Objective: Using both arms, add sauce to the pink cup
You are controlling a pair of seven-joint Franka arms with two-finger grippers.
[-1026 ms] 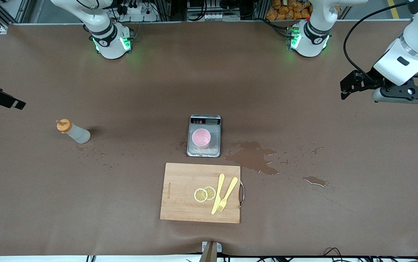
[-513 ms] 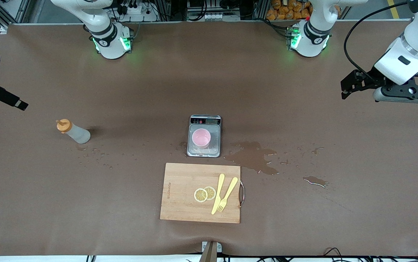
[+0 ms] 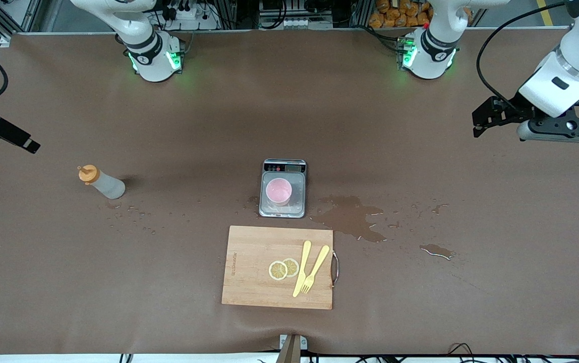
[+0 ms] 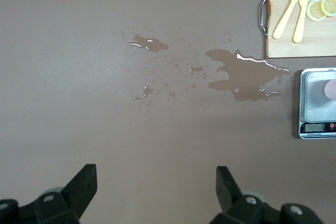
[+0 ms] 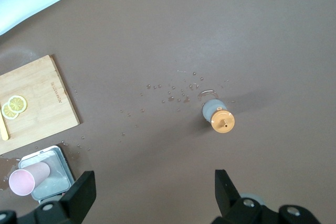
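Note:
The sauce bottle point(image 3: 102, 183), whitish with an orange cap, stands on the table toward the right arm's end; it also shows in the right wrist view point(image 5: 219, 115). The pink cup point(image 3: 279, 191) sits on the grey scale point(image 3: 284, 166) at mid-table. My right gripper point(image 3: 27, 145) hangs open and empty point(image 5: 155, 187) above the table's edge, well apart from the bottle. My left gripper point(image 3: 477, 123) is open and empty point(image 4: 156, 184) over bare table at the left arm's end, away from the cup point(image 4: 331, 88).
A wooden cutting board point(image 3: 254, 252) with two lemon slices, a yellow knife and a fork lies nearer the front camera than the scale. A puddle point(image 3: 351, 217) and scattered droplets wet the table beside the scale and near the bottle.
My right gripper has turned slightly in place. My left gripper has hardly moved. The bottle and cup have stayed put.

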